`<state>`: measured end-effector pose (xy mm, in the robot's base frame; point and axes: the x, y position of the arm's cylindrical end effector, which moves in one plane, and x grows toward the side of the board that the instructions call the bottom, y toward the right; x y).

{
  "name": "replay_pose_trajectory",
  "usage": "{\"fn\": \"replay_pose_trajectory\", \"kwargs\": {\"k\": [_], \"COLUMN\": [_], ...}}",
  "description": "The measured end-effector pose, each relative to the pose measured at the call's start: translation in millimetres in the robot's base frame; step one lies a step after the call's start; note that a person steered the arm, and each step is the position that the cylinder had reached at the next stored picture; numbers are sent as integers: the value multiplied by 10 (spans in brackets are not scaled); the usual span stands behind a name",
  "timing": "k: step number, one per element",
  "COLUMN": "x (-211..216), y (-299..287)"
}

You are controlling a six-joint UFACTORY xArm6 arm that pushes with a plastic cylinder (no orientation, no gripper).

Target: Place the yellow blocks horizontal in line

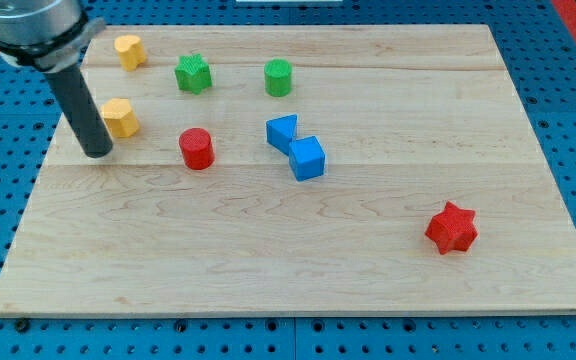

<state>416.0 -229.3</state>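
Two yellow blocks lie at the view's upper left. One yellow block sits near the board's top edge. A yellow hexagonal block lies below it. My tip rests on the board just left of and slightly below the hexagonal block, close to it; I cannot tell if they touch. The dark rod rises from the tip toward the view's top left corner.
A green star and a green cylinder lie near the top. A red cylinder sits right of my tip. Two blue blocks touch at centre. A red star lies at lower right. The wooden board lies on a blue pegboard.
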Motion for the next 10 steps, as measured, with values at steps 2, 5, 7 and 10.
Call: {"fn": "replay_pose_trajectory", "kwargs": {"k": [2,5,7,10], "x": [13,-715,-863,-1357], "y": [332,63,184,-685]}}
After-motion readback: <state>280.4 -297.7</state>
